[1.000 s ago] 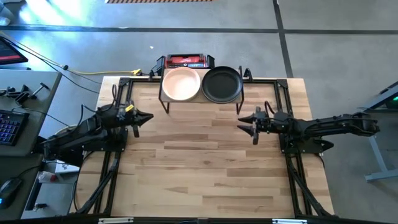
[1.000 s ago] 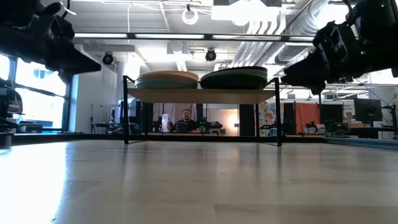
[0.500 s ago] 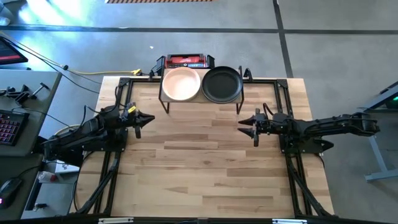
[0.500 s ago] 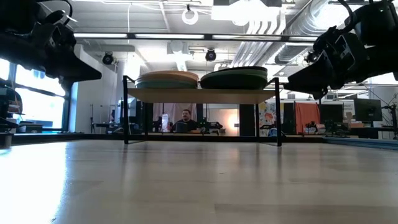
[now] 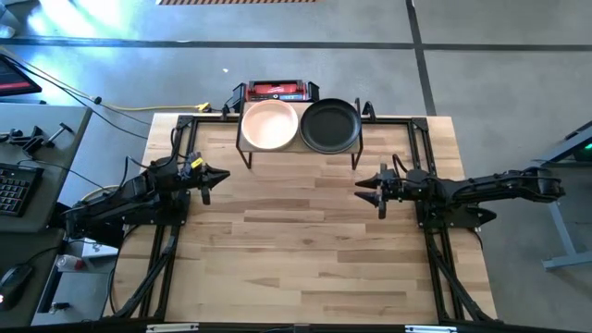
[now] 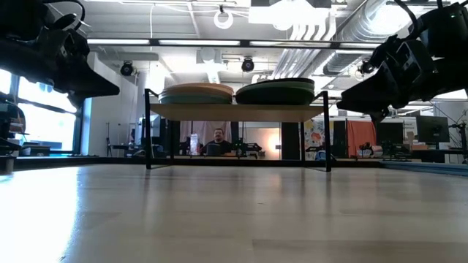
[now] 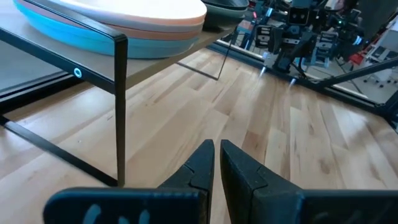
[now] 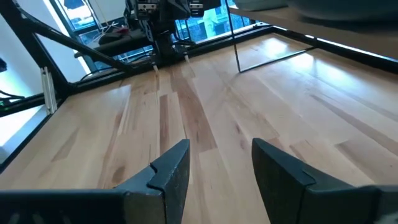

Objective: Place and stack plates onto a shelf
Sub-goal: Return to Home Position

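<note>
The wooden table (image 5: 305, 250) carries the shelf (image 6: 234, 112) at its far edge, and every plate I can see is on it, in two stacks side by side: the left stack with a peach plate (image 5: 269, 125) on top, the right stack with a black plate (image 5: 330, 126) on top. So I judge that the stacking is finished and the step in hand is bringing both arms to their rest pose. The right gripper (image 5: 361, 190) hangs above the table in front of the shelf, fingers apart, holding nothing. The left gripper (image 5: 222, 175) is on the opposite side, fingers almost together, also empty. The next move needs no grasp, only folding the arms back, clear of the shelf legs.
</note>
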`<state>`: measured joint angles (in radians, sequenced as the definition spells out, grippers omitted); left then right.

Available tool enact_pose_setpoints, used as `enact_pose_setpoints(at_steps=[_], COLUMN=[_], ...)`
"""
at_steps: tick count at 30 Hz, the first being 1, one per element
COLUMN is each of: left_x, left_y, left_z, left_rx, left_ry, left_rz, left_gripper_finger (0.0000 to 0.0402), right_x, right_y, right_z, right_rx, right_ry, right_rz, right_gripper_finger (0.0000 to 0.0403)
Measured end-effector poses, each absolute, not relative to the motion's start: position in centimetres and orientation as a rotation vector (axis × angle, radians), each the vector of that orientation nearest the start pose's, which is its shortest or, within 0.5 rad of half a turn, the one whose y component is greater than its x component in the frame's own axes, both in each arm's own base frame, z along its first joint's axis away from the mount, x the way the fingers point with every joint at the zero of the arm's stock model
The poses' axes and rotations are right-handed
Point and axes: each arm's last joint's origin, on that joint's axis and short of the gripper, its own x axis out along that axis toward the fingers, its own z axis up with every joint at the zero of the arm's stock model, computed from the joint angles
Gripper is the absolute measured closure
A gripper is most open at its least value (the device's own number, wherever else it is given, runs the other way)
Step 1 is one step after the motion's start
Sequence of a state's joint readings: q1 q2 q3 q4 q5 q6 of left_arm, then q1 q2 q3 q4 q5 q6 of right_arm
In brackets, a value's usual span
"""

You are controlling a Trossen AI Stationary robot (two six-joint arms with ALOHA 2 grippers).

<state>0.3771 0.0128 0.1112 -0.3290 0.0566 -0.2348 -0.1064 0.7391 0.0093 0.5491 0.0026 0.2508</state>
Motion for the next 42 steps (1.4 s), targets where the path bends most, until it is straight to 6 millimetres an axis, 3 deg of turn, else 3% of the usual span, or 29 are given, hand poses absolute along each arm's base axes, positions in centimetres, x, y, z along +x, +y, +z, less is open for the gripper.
enact_pose_setpoints(at_steps=[9,26,42], left_x=[8.24,8.22,8.22], left_y=[3.09,3.14,3.14], left_z=[16.85,16.84,16.86], left_rx=[-0.33,-0.196,-0.191], left_ry=[0.18,0.203,0.203], left_rz=[0.351,0.356,0.355], left_gripper_finger=[0.0385,0.0385,0.0385], right_x=[14.17,14.07,14.07], right_y=[-1.52,-1.52,-1.52], right_z=[14.47,14.03,14.02], right_rx=[0.292,0.324,0.324], right_ry=[0.171,0.214,0.214], right_rz=[-0.135,-0.145,-0.145], right_gripper_finger=[0.0245,0.0245,0.0245])
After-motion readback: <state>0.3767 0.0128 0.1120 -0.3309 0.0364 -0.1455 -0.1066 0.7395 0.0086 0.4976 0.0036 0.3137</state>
